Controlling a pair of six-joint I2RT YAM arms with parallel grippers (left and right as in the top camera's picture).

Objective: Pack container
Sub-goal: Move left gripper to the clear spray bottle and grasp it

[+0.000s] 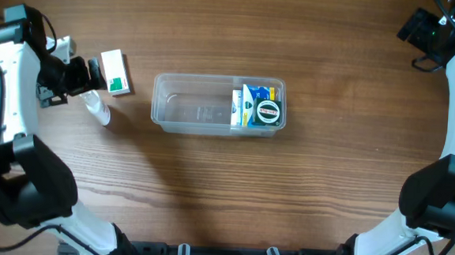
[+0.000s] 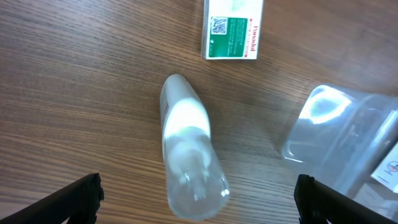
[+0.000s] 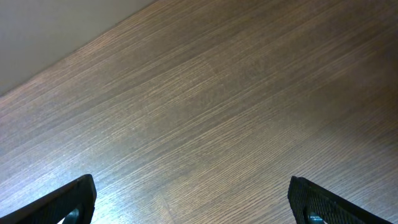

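- The clear, see-through plastic rectangular container (image 1: 205, 102) with rounded corners and a rim is being seen near the middle of the wood-grain bench (image 1: 287, 194), long side running left to right.
- Its right end is being taken up by a blue, white and yellow packet (image 1: 255, 97) and a round black-and-green item (image 1: 268, 112). The rest of the tub is being left bare.
- A small white-and-green cardboard box (image 1: 115, 72) is being seen flat on the bench, left of the container and apart from it.
- A whitish translucent plastic bottle (image 1: 100, 109) with a clear cap is being seen standing upright just below that box, also apart from the container.
- The left gripper (image 1: 88, 75) is being held over the bottle, beside the box. In the left wrist view its fingers are being kept wide apart (image 2: 198, 202), with the bottle (image 2: 186, 162) standing between them untouched, the box (image 2: 233, 30) beyond it and a corner of the container (image 2: 348, 137) at the right.
- The right gripper (image 1: 423, 33) is being held at the far right corner, well apart from everything. In its wrist view the fingers are being kept spread (image 3: 196, 205) over bare bench, nothing between them.
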